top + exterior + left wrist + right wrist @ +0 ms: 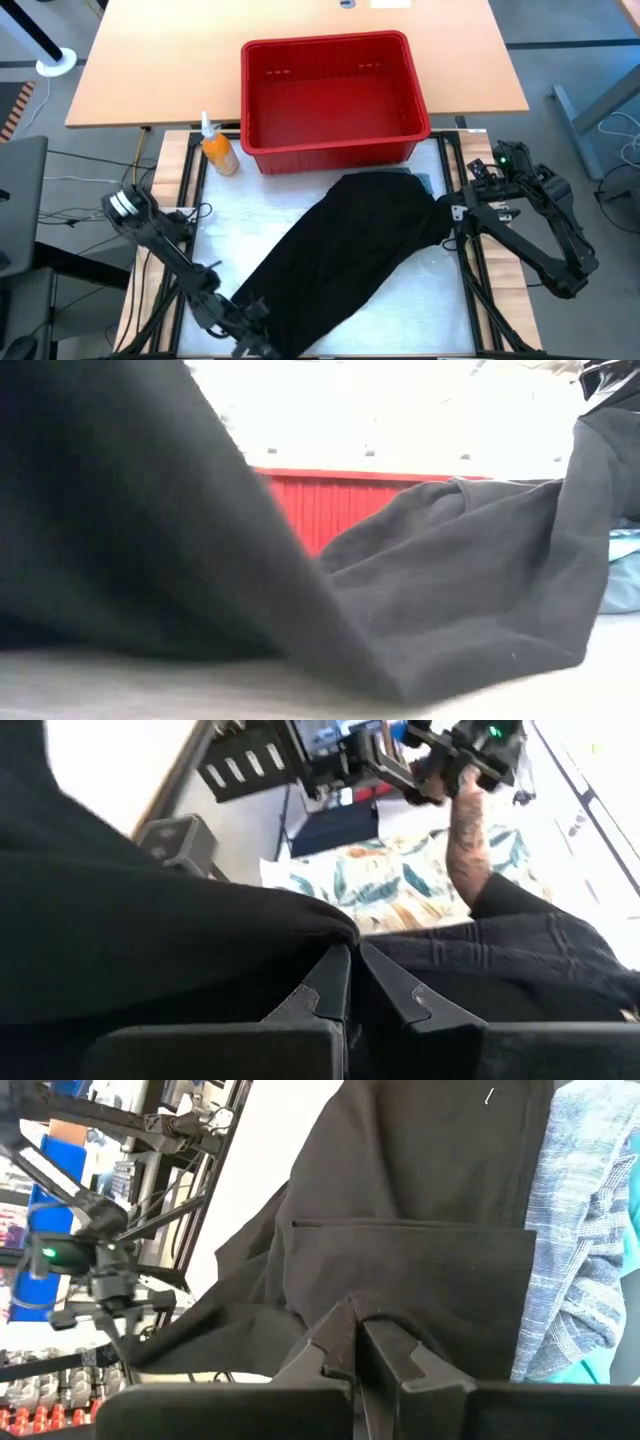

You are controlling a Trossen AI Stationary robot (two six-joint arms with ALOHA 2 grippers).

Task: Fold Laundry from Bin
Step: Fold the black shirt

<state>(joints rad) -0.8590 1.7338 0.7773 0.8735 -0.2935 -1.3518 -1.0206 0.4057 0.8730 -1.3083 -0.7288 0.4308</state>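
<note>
A large black garment (350, 250) of the laundry stretches slantwise across the white mat, from the near left corner to the right side. My left gripper (250, 318) is shut on its near-left end and my right gripper (452, 215) on its right end. In the low view the black garment (450, 590) sags between the two holds, its middle resting on the table. The red bin (330, 95) stands behind it at the far side. A blue-grey garment (585, 1230) and a turquoise one (625, 575) lie partly under the black one's right end. My left gripper pinches a bunched edge of the black garment (318, 925) between its two fingers (330, 985), reaching in roughly level at the near left corner. The cloth drapes over and past the fingers; how many layers cannot be told. My right gripper pinches the black garment's right end (355, 1285) between its two fingers (335, 1345), coming slanting down from the table's right side. That end is lifted off the table, and the cloth falls away from the hold in slack folds.
An orange bottle (218, 150) stands left of the bin, by the mat's far left corner. Black frame rails (470, 280) run along both sides of the mat. A person's arm (468, 830) shows beyond the table in the left wrist view.
</note>
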